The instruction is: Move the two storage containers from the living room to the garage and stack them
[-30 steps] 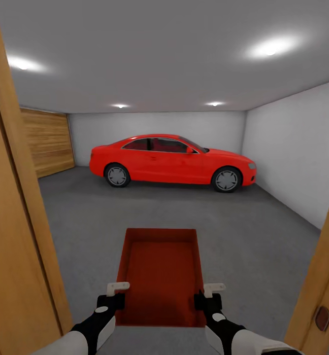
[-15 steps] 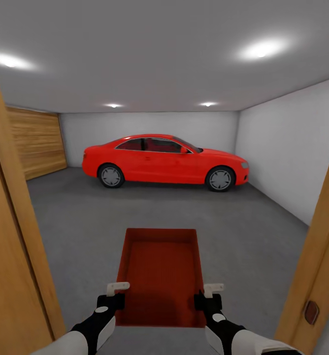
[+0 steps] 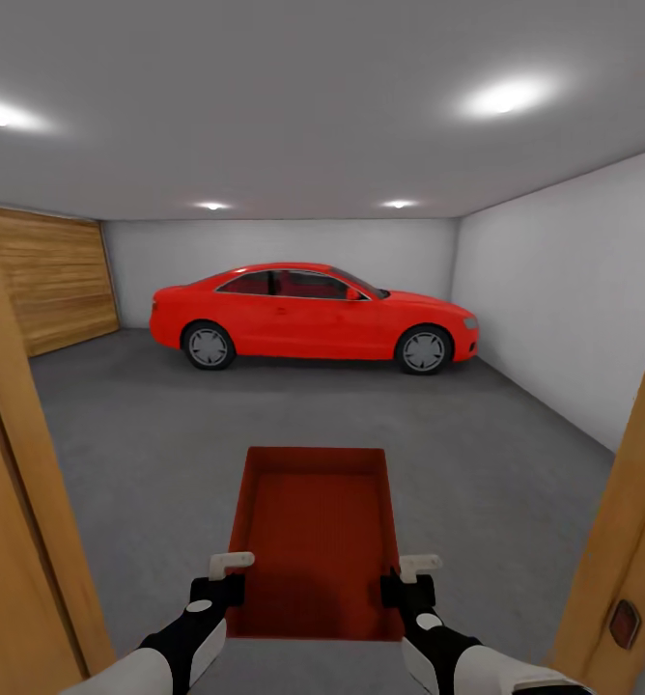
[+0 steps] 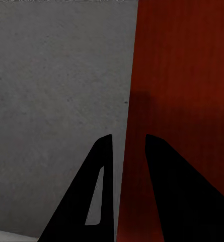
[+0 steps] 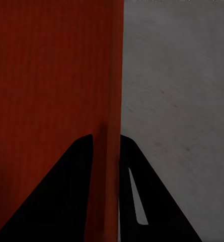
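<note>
Orange-red, the storage container (image 3: 315, 541) hung level between your grippers, short of the red car (image 3: 311, 317). You did well to hold it flat through the wooden door frame (image 3: 14, 541). Left gripper (image 3: 228, 571) and right gripper (image 3: 407, 573) each pinched a side wall, above the garage floor (image 3: 149, 434).

No readable text, labels, brands, numbers or signs showing anywhere. Red car (image 3: 308, 316) showing side on, no plate or badge legible. Storage container (image 3: 313, 536) showing plain orange-red walls, no marking. Grey walls, wooden panel door (image 3: 57, 290) and door frame (image 3: 18, 502) carrying no lettering. Wrist views showing bare container wall and grey floor (image 4: 56, 91), nothing written.
</note>
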Tool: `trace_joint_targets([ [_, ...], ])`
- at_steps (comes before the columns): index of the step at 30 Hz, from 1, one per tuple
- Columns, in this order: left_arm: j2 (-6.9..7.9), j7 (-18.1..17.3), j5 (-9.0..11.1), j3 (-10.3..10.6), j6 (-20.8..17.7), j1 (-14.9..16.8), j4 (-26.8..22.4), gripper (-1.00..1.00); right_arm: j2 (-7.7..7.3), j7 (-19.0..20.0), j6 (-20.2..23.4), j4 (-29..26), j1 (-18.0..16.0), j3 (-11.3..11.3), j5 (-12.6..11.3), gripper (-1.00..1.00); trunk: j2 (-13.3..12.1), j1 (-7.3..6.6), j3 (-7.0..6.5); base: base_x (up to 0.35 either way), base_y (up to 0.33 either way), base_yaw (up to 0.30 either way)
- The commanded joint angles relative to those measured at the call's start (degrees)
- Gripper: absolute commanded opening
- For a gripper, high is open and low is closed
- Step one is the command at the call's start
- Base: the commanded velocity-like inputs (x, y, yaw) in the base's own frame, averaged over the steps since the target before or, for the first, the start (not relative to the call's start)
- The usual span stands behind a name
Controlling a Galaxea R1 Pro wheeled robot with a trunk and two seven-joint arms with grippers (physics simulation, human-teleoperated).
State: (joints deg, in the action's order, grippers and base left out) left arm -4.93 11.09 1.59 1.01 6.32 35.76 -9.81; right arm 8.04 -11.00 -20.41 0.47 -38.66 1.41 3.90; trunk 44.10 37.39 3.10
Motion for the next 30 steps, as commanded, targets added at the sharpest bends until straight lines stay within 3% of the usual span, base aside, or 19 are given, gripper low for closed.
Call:
trace_joint_targets([
  [1,0.01,0.8,0.3,-0.7,0.3,0.0,0.2,-1.00,0.04,-0.2,-0.1,-0.4,-0.1,-2.9,1.9,-1.00,0.1,0.04,0.10,0.157,0.128,-0.001],
  [13,0.01,0.8,0.3,-0.6,0.3,0.0,0.3,-1.00,0.12,-0.2,-0.1,-0.4,-0.1,-2.9,1.9,-1.00,0.1,0.04,0.10,0.047,0.022,0.000],
  [24,0.01,0.8,0.3,-0.6,0.4,0.0,0.3,-1.00,0.05,-0.2,-0.1,-0.4,-0.1,-2.9,2.0,-1.00,0.1,0.04,0.10,0.296,0.000,-0.002],
  [30,0.01,0.8,0.3,-0.6,0.3,0.0,0.3,-1.00,0.04,-0.2,-0.2,-0.4,-0.1,-2.9,2.0,-1.00,0.1,0.04,0.10,0.272,0.000,-0.164],
])
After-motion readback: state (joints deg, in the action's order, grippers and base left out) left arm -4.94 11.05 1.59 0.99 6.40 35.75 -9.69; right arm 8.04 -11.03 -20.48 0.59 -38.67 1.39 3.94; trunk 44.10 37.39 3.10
